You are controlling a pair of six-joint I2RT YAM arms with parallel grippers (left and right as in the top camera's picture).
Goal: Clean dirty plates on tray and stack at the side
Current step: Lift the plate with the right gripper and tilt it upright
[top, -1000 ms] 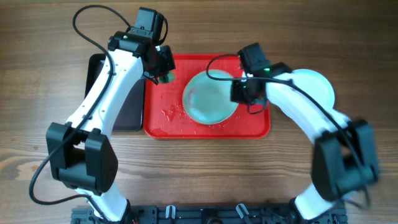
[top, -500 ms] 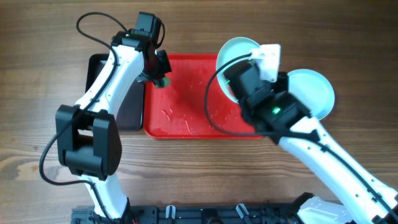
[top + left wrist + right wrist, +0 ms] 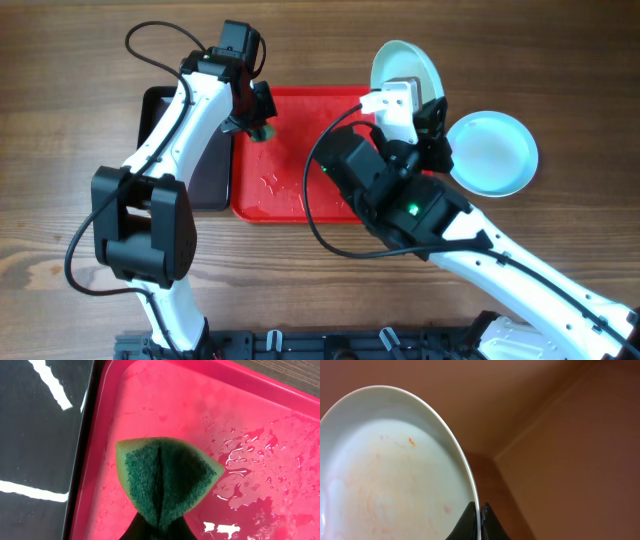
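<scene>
The wooden surface (image 3: 80, 60) carries all items. The red tray (image 3: 300, 150) lies at the centre of the surface, long side left to right; its floor is wet, with water droplets and streaks visible in the left wrist view, and no plate rests in it. The black tray (image 3: 214, 172) lies just beside the red tray's left edge, the two rims close together or touching, and is partly covered by the left arm. The second plate (image 3: 490, 152), pale blue, lies flat on the surface just off the right end of the red tray. The held plate (image 3: 405, 60) is raised and tilted above the far right corner of the red tray, its upper part extending past the far rim. The right wrist view shows faint orange-red smears and a few small specks on its inner face (image 3: 395, 475). The right claw (image 3: 479, 520) is closed onto the rim of the held plate – one finger on each face. The sponge (image 3: 165, 475), green with a yellow edge, is folded and hangs over the far-left corner region of the red tray, beside the black tray. The left claw (image 3: 258, 120) is clamped on the sponge – the fingers pinch its lower end.
</scene>
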